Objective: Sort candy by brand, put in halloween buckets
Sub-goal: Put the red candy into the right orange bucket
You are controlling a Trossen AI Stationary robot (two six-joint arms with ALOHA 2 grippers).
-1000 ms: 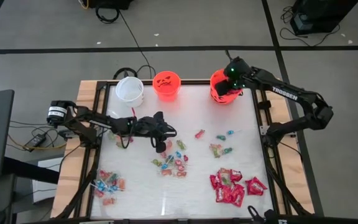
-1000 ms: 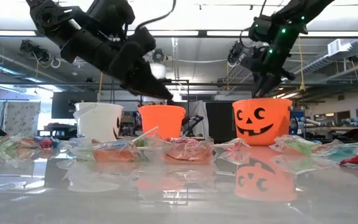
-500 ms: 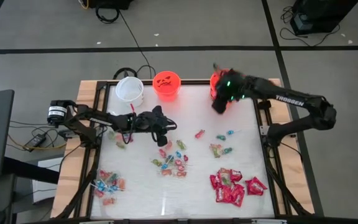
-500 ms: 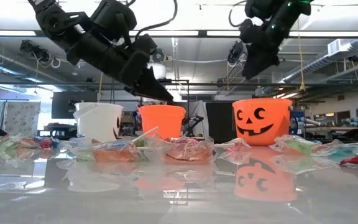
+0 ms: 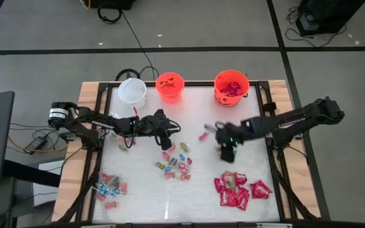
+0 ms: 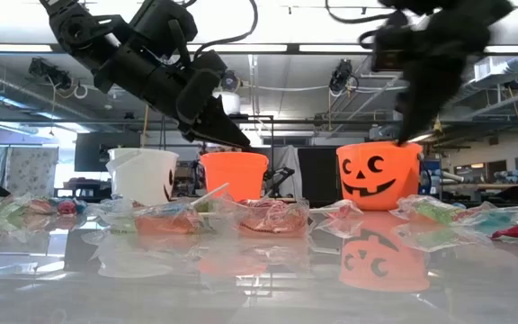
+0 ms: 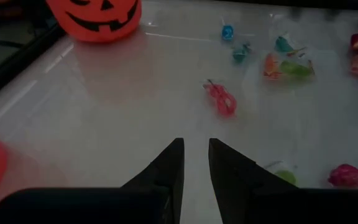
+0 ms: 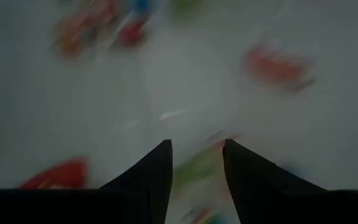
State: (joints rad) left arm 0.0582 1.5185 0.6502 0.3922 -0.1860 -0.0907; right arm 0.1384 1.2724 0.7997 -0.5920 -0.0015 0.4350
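Candy (image 5: 234,190) lies in loose groups on the worktop (image 5: 144,196). Nearest the front edge: red packets heaped at front right, and a lollipop cluster (image 5: 111,186) at front left. Grouping looks deliberate, so each brand can likely go bucket by bucket.

Mid worktop: a mixed pile (image 5: 176,163) of small wrapped pcs sits near centre. To its right, a green/blue cluster (image 5: 225,152) lies under the right gripper (image 5: 227,147), which is over it w/ fingers (image 8: 146,180) apart and nothing between them. The wrist view is blurred by motion, but green wrapping shows in the gap, so this is probably an approach for a pick. A single pink pc (image 5: 203,135) lies apart, between the two grippers.

Left gripper (image 5: 166,140) hangs above the worktop just behind the central pile. Its fingers (image 7: 166,168) are nearly together w/ a narrow gap and hold nothing; it appears to be waiting.

Far edge: white bucket (image 5: 132,90), small orange bucket (image 5: 170,87) and larger orange bucket (image 5: 231,85) stand in a row. Red packets already show inside the larger one, so reds probably go there. Most candy is not yet sorted.
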